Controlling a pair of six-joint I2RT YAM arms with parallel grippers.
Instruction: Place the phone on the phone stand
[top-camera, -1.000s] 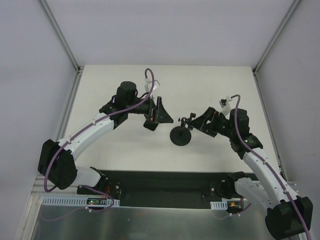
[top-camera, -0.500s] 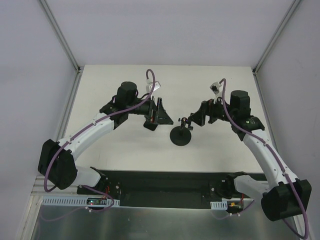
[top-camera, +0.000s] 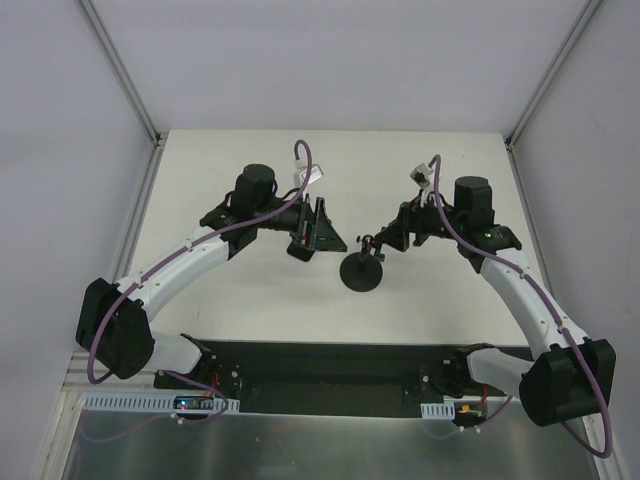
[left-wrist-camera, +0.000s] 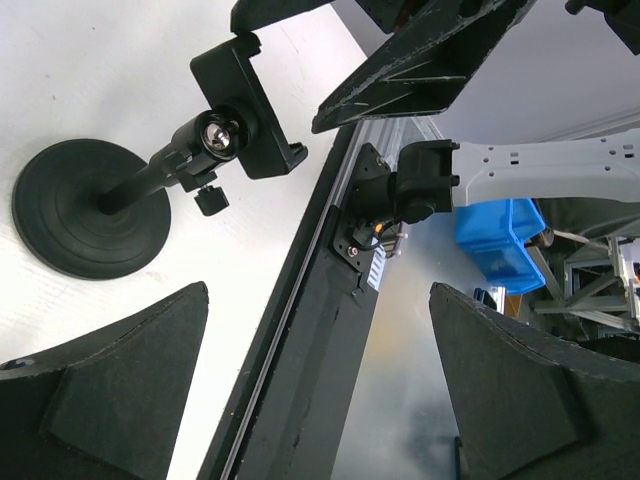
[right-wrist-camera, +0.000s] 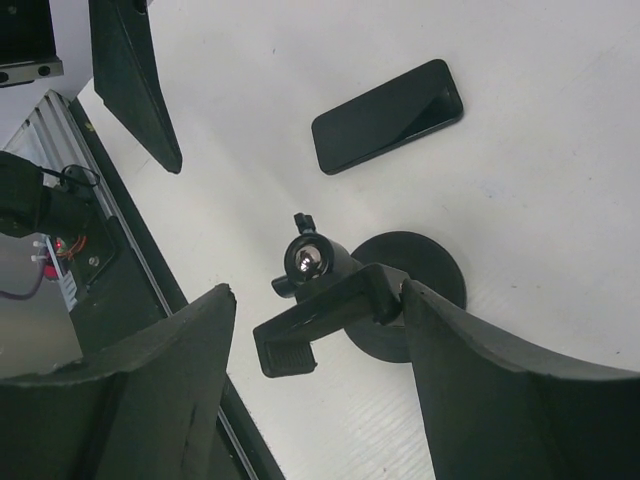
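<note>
White table (top-camera: 250, 290), pale walls on three sides. The phone (right-wrist-camera: 388, 116) can be partly made out from above, by the left gripper; the right wrist view shows it too. It is a glossy black slab lying flat on the table, apart from the phone stand (top-camera: 361, 270) and unheld. The disc base (right-wrist-camera: 425, 270) is partly hidden behind the right gripper (right-wrist-camera: 318, 290), whose jaws are spread either side of the cradle (right-wrist-camera: 320, 310); contact unclear. The left gripper (left-wrist-camera: 318, 292) has jaws wide, nothing between. A blue bin (left-wrist-camera: 495, 250) sits off-table, contents indiscernible.
</note>
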